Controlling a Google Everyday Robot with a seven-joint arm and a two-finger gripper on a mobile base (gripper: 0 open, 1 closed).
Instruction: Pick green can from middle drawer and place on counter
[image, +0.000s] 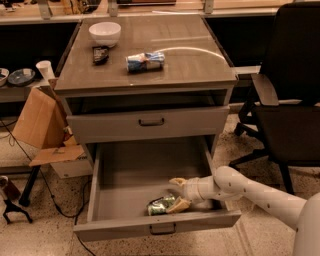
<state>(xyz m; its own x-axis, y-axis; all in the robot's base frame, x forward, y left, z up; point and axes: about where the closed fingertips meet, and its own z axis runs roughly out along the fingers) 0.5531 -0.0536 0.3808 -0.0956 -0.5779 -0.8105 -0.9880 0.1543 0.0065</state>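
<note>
The green can (160, 205) lies on its side on the floor of the open middle drawer (125, 170), near the front wall. My gripper (177, 193) reaches into the drawer from the right and is open. Its lower finger (180, 204) rests against the can's right end, and its upper finger (176, 181) stands apart behind it. The white arm (250, 192) crosses the drawer's right wall. The counter (190, 65) is the cabinet's glossy top, with a curved white streak.
On the counter are a white bowl (105, 33), a small dark object (100, 53) and a blue-and-white can (145, 62) on its side. The drawer above (150, 122) juts out slightly. A black chair (285, 100) stands on the right and a cardboard box (40, 120) on the left.
</note>
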